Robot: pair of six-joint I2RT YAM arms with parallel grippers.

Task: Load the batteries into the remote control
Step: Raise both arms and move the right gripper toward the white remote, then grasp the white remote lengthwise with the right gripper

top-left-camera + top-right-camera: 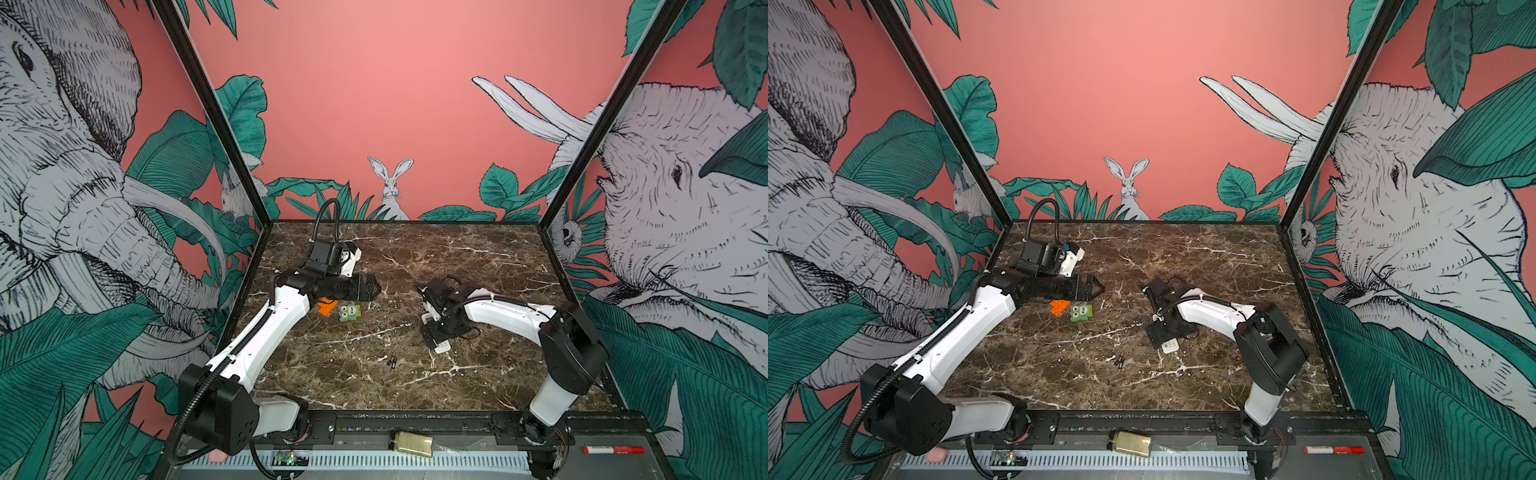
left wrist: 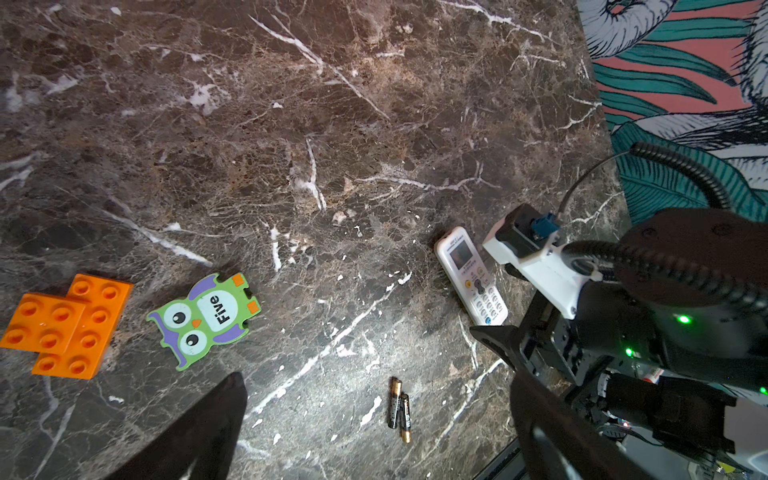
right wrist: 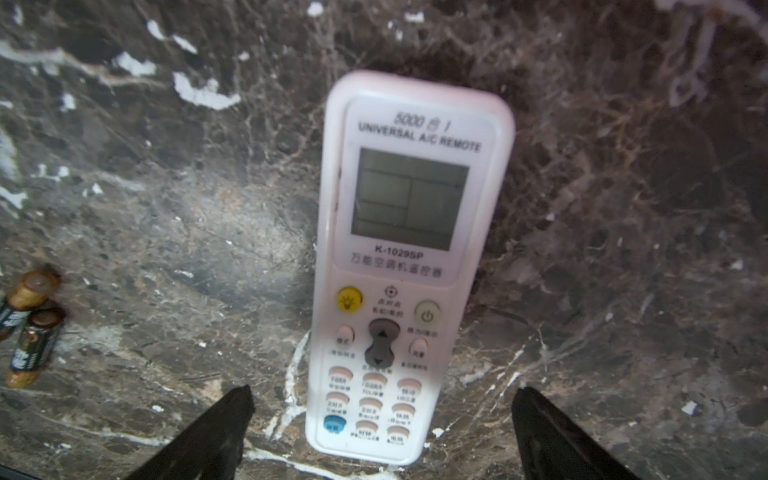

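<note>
The right gripper (image 3: 384, 392) stood open astride the face-up remote control (image 3: 409, 266), batteries (image 1: 391, 360) at its eight o'clock; an off-centre squeeze could skid it into them.

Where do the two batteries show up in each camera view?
Top view: batteries lie left of the remote, slightly nearer the front edge.
Top view: batteries in the same place, left of the remote.
Left wrist: batteries side by side, apart from the remote.
Right wrist: batteries at the picture's edge, partly cut off, beside the remote.
Shared landmark: the remote.
</note>
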